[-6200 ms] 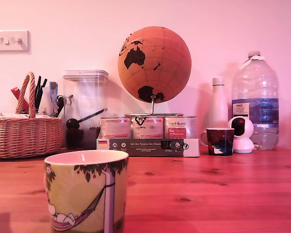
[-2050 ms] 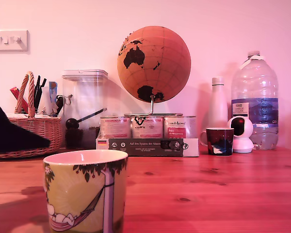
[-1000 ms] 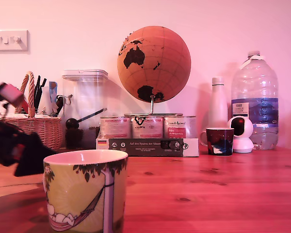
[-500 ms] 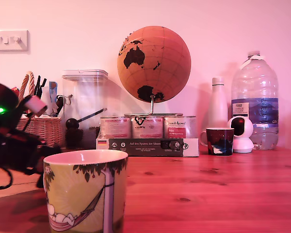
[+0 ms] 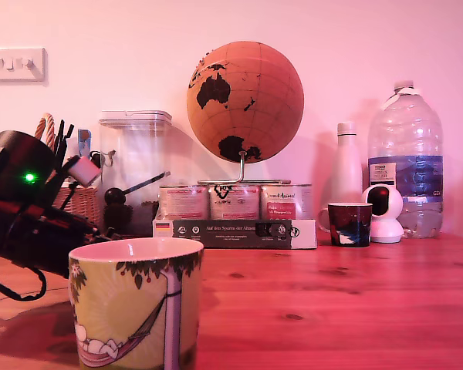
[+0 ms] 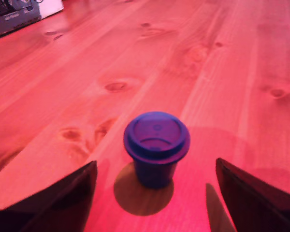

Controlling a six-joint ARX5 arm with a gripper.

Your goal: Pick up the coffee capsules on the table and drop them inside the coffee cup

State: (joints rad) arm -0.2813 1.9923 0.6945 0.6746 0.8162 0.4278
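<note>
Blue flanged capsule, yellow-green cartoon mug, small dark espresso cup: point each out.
Blue flanged capsule [image 6: 156, 137], wrist view, on its flat lid.
Yellow-green cartoon mug [image 5: 136, 307], exterior view, on its painted side.
Small dark espresso cup [image 5: 349, 225], exterior view, on its wall.

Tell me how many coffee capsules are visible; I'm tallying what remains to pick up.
1. A blue-purple capsule stands upright on the wooden table, between the open gripper fingers, untouched. The exterior view shows none; the mug or arm may hide others.

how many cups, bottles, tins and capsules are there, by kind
cups: 2, the coffee cup and the small dark cup
bottles: 2, the white bottle and the water bottle
tins: 3
coffee capsules: 1
total: 8
</note>
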